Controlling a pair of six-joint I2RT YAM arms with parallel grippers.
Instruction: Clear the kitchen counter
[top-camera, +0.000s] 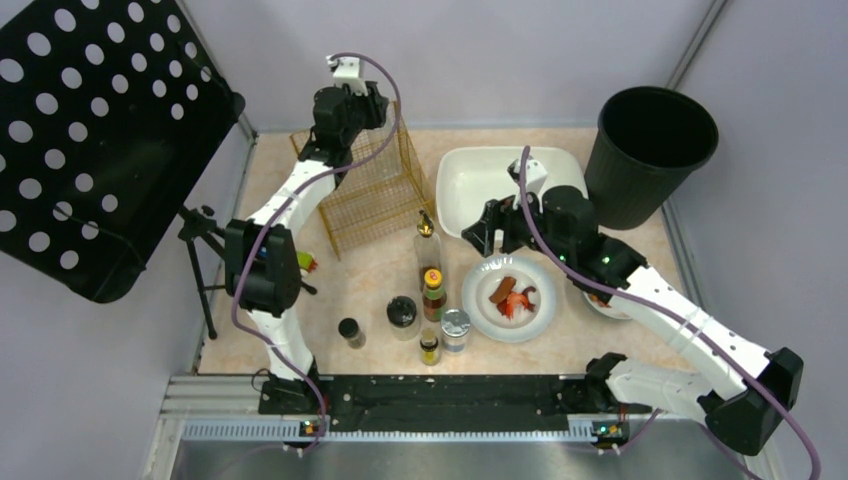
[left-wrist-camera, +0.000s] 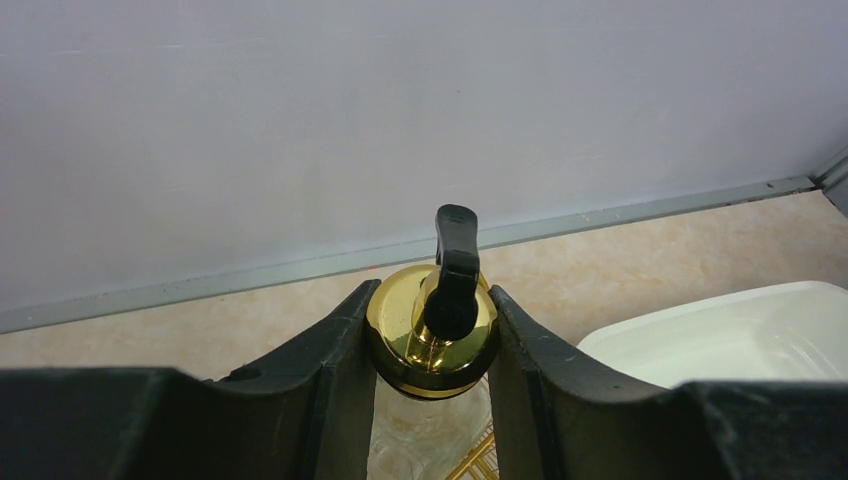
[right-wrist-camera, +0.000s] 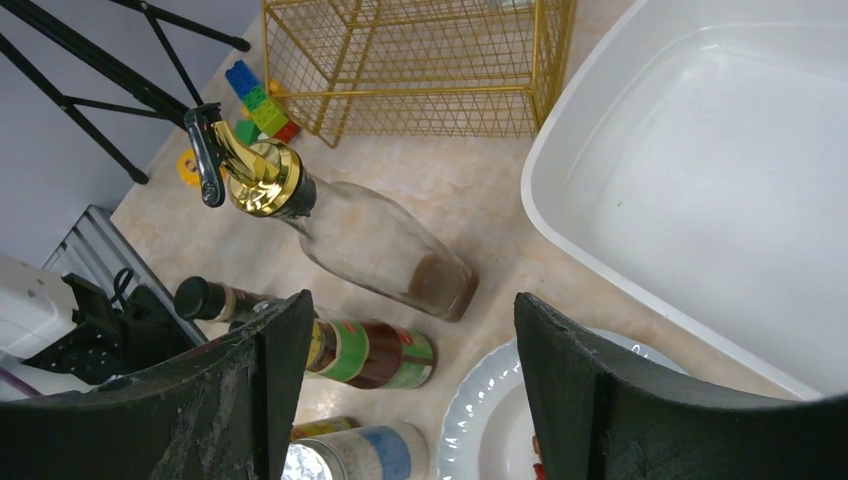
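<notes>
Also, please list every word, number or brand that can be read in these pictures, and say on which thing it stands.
No text can be read in any view.
Sauce bottle: green and red label, print too blurred to read.
Tin: blue label, print too blurred to read.
Small jar: yellow label, too small to read.

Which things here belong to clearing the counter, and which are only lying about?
Likely for the job: kitchen counter, held gold-capped bottle, standing glass bottle, plate, wire basket, white tub, black bin.
Lying about: tripod, perforated panel.
</notes>
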